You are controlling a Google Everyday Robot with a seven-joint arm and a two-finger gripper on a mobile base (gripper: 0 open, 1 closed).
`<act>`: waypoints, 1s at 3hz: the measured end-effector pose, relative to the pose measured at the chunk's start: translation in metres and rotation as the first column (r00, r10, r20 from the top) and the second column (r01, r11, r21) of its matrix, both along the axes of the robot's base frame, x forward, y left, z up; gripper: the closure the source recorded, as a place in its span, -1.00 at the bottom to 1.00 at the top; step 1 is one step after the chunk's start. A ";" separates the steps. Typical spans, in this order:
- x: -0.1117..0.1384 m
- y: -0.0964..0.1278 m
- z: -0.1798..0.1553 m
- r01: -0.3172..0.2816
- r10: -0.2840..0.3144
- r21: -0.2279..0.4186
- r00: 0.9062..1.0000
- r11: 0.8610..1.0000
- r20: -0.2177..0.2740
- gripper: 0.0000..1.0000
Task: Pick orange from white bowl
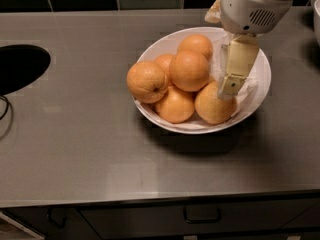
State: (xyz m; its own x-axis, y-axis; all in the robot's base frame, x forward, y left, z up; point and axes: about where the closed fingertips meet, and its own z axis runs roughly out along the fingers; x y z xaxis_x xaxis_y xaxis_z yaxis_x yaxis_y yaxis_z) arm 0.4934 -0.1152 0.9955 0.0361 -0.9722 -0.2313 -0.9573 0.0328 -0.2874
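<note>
The white bowl (257,91) sits on the steel counter, right of centre, lined with a thin white sheet and holding several oranges. The deep-orange, finely dimpled orange (189,70) lies on top in the middle of the pile. An orange with a dark dimple (147,81) leans on the left rim. Paler ones lie at the front (175,104) and front right (214,104), and another at the back (196,45). My gripper (229,85) hangs from the white wrist at top right, reaching down into the bowl's right half, just right of the middle orange and above the front-right one.
A dark round sink opening (20,66) is cut into the counter at the far left, with a thin cable (5,111) below it. Dark tiles run along the back. A white object (316,6) shows at the right edge. A drawer handle (201,216) is below the counter's front edge.
</note>
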 end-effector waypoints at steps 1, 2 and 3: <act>0.007 0.006 -0.005 -0.010 0.010 -0.001 1.000 1.000 -0.011 -1.00; 0.015 0.015 -0.016 -0.033 0.033 -0.001 0.998 0.999 -0.046 -1.00; 0.020 0.021 -0.022 -0.044 0.044 0.002 0.997 0.999 -0.068 -0.90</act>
State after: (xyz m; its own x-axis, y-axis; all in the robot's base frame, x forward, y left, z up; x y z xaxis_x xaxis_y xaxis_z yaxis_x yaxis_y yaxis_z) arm 0.5134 -0.0945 0.9734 0.0634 -0.9699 -0.2350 -0.9751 -0.0100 -0.2217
